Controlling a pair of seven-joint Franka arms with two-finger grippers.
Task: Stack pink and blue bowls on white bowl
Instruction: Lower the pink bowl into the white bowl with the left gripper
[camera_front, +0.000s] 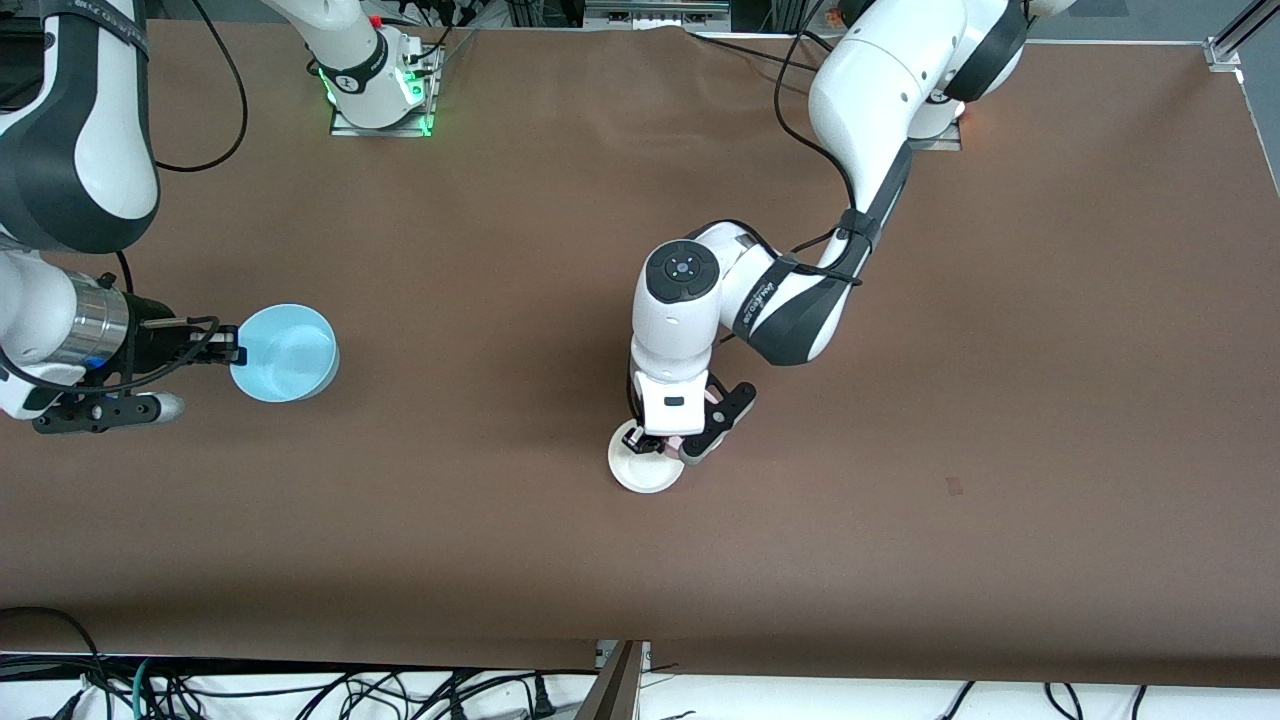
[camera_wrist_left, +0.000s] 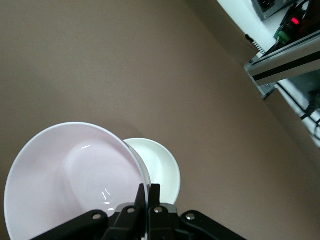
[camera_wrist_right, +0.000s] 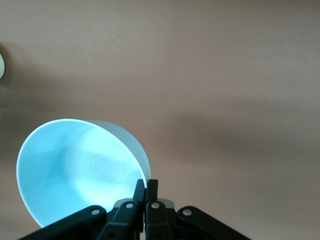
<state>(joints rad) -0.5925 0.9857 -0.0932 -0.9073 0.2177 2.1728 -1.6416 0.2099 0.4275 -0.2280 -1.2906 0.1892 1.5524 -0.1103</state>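
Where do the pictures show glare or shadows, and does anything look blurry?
In the left wrist view, small bright glints sit inside the pink bowl, which casts a shadow toward the white bowl. In the right wrist view, the blue bowl glows brightly inside, and the table looks soft with broad dim bands. In the front view, lighting is even, with a dark band along the table's near edge.
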